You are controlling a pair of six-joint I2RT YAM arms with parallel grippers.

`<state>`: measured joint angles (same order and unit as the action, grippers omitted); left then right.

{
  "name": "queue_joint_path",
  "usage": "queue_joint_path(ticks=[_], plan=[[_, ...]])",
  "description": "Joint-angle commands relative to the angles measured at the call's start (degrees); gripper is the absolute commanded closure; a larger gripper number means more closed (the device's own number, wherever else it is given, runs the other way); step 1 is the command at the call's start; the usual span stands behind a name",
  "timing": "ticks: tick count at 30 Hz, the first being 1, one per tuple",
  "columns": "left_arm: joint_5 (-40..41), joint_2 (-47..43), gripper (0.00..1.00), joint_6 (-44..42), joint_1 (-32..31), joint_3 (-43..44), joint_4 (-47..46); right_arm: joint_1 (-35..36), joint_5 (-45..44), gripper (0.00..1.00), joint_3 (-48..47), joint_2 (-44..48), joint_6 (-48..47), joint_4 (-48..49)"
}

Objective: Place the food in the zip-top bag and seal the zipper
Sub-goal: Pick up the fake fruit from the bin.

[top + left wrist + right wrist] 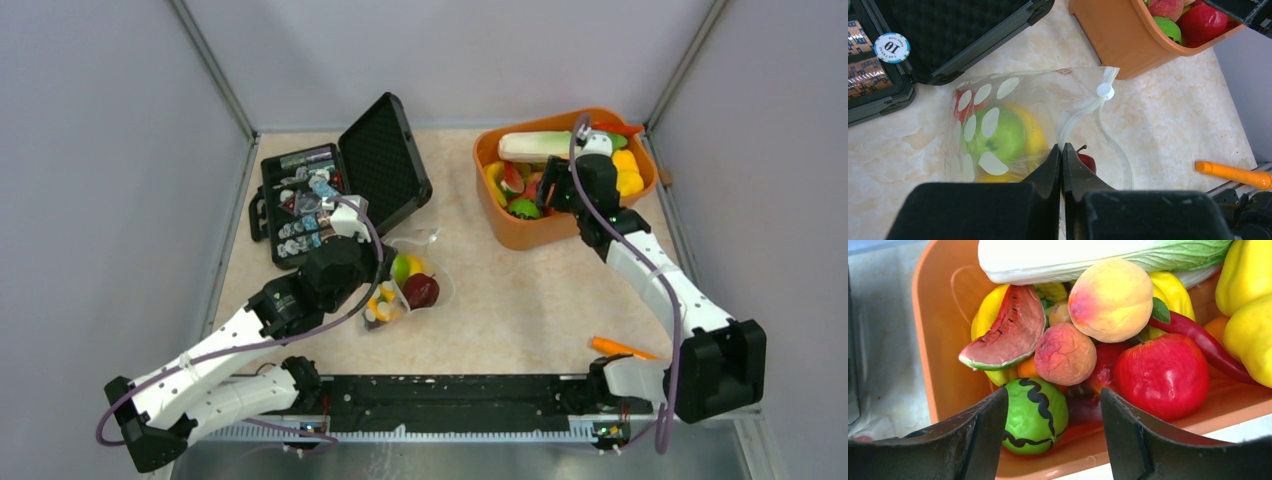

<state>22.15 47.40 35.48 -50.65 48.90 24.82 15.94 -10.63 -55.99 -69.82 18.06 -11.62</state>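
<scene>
Top view: zip-top bag [432, 262] on desk [500, 310] between black case [340, 185] and orange tub [560, 232], some food [420, 290] inside.
Left wrist: your left end effector [1062, 148] pinches bag rim at zipper [1083, 112], unsealed.
Right wrist: your right end effector [1053, 397] gapes wide over tub; loading unfinished, sealing left.

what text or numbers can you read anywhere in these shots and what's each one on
"10": on the white and blue poker chip lying in the black case, left wrist view.
Small lettering round that chip's rim: too small to read for sure.
Brown patterned packs in the case: blurred, unreadable.
Case contents in the top view: too small to read.
zip-top bag, orange tub, food: no text, only white dots on the bag.
</scene>
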Motion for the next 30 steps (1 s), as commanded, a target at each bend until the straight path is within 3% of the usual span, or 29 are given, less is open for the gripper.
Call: queue_joint_path(ticks=[1, 5, 10, 15, 25, 30], plan=[[0.6, -0.7, 1.0, 0.2, 0.0, -0.1, -1.5, -2.4, 1.0, 0.33, -5.4, -1.9, 0.0, -0.2], [0.9, -0.8, 1.0, 0.2, 0.0, -0.4, -1.5, -3.7, 6.6, 0.32, -6.9, -4.5, 1.3, 0.6], [0.8, -0.7, 1.0, 0.3, 0.0, -0.4, -1.9, -3.7, 7.5, 0.33, -9.2, -9.4, 2.7, -2.9], [0.6, -0.5, 1.0, 0.2, 0.0, -0.2, -1.9, -3.6, 0.9, 0.32, -8.7, -12.5, 5.3, -3.7], [-0.4, 0.0, 1.0, 0.3, 0.0, 0.3, -2.2, -3.4, 3.4, 0.25, -13.0, -21.3, 4.9, -4.2], [-0.3, 0.1, 1.0, 0.2, 0.0, 0.5, -2.1, -2.9, 3.3, 0.32, -14.8, -23.6, 3.5, -5.2]])
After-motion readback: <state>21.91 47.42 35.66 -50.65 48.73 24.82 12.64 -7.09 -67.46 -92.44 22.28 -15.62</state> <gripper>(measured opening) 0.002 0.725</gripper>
